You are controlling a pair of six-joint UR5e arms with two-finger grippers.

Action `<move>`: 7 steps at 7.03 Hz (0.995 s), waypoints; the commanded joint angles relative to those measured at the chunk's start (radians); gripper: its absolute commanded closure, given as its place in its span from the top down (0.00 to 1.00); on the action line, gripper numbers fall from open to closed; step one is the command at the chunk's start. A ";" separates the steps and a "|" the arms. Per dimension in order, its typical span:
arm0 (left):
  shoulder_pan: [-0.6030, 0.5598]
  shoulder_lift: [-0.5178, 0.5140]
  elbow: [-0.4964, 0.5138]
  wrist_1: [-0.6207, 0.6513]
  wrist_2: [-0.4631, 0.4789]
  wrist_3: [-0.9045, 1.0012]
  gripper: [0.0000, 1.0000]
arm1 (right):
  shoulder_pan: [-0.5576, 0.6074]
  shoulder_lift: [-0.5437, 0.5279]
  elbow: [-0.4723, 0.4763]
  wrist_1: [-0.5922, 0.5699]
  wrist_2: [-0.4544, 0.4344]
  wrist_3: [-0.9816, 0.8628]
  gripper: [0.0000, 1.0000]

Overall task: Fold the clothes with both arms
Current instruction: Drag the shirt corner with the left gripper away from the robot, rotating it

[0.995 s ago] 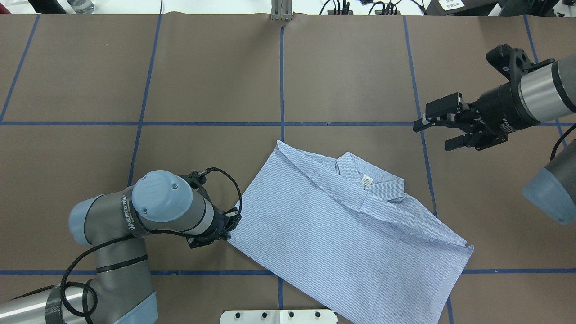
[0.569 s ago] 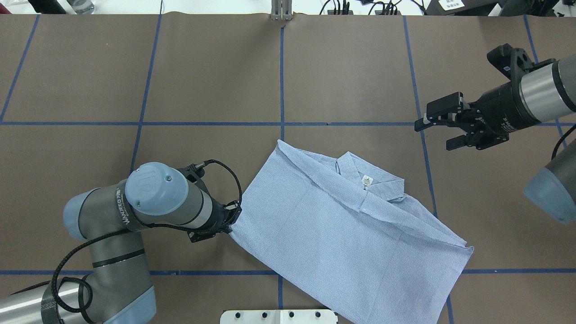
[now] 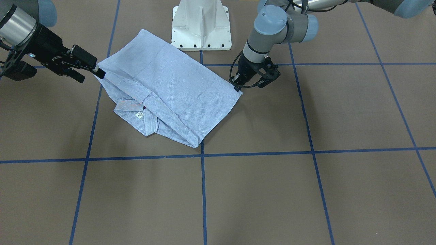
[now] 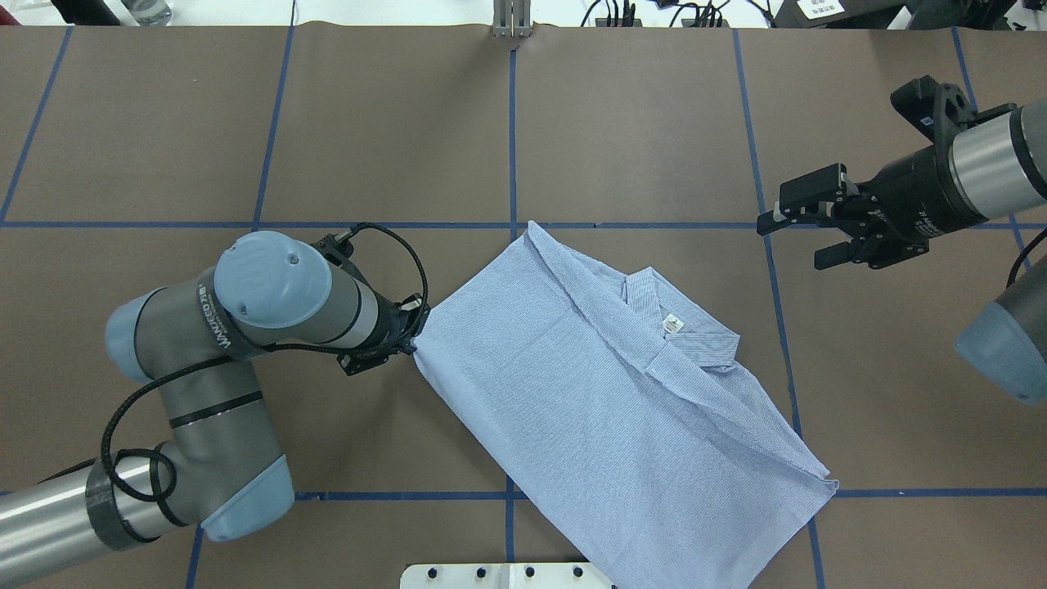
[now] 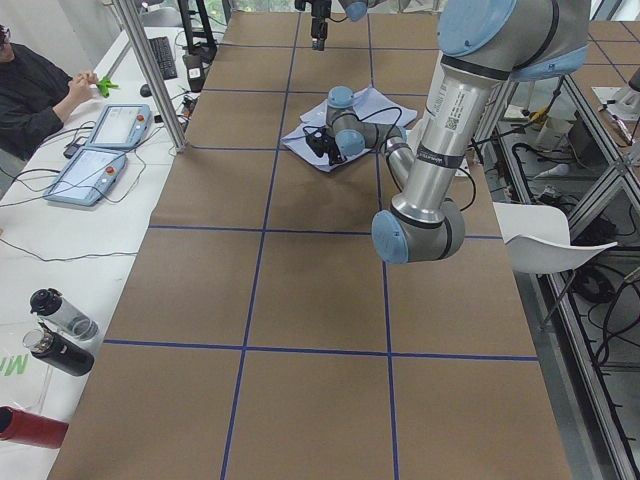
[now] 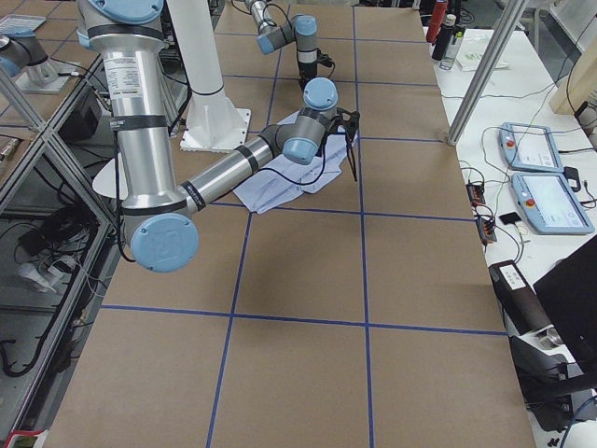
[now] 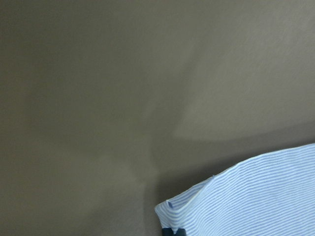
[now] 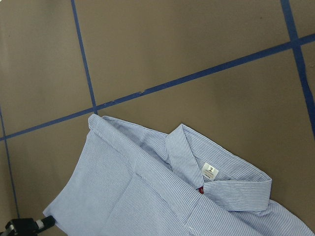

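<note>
Overhead, front views face oppositely; sides along table; wrists near shirt.

Across the far half of the worktop and out toward both ends, bare brown paper crossed only by flat blue tape lines, with room for a gripper to pass. Nearer the robot, blocked in the middle by the folded shirt, lying slantwise with its raised collar on the far right side and its near edge just beside the white pedestal base. Hemmed on the shirt's left by the left gripper, clamped on a corner, with the bent left arm low behind it. On the right, a bare gap between the collar and the spread right gripper, apart from the cloth.
</note>
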 commanded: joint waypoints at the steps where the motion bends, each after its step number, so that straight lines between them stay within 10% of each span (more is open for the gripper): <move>1: -0.072 -0.142 0.189 -0.009 0.044 0.018 0.00 | 0.004 0.001 0.000 0.000 -0.004 0.000 1.00; 7: -0.158 -0.335 0.514 -0.410 0.255 0.134 0.00 | 0.012 0.004 0.000 0.000 -0.005 0.000 1.00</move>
